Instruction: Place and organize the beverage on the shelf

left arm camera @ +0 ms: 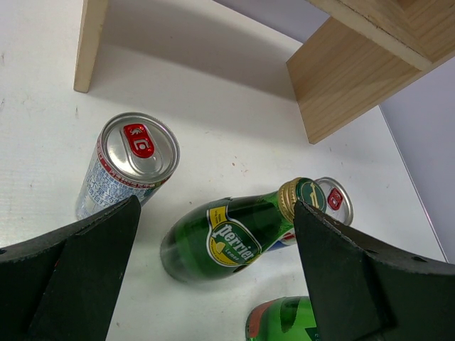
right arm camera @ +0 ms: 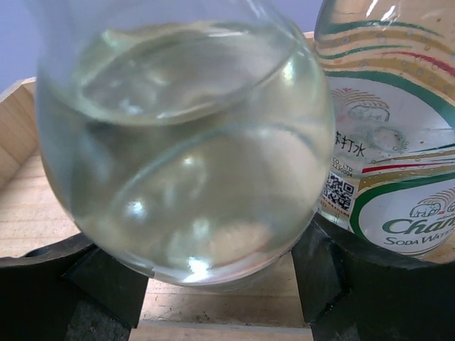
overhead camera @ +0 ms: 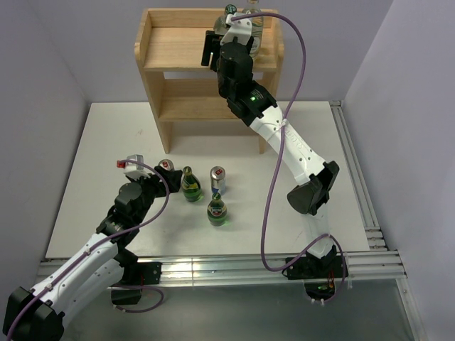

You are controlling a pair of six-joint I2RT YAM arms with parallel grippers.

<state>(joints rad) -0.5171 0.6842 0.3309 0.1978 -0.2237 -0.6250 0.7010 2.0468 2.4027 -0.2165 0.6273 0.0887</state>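
My right gripper (right arm camera: pixel 202 284) pinches a clear bottle (right arm camera: pixel 185 142) on the shelf (overhead camera: pixel 178 39) top, upper middle of the top view, beside a labelled bottle (right arm camera: pixel 384 142). I'd settle it upright, just apart from that neighbour, then release. I can't see whether its base touches wood. My left gripper (left arm camera: pixel 217 209) hangs spread over a green bottle (left arm camera: pixel 227 238) and a can (left arm camera: pixel 131 160).

- A white table (overhead camera: pixel 99 177) carries everything.
- The shelf (overhead camera: pixel 178 78) stands at its far edge, side panels resting on the board.
- Four drinks stand upright in a loose cluster toward the near left:
  - left can (overhead camera: pixel 165 168)
  - far bottle (overhead camera: pixel 190 186), green, just beside it
  - right can (overhead camera: pixel 218 180)
  - near bottle (overhead camera: pixel 217 209), green, in front of that can
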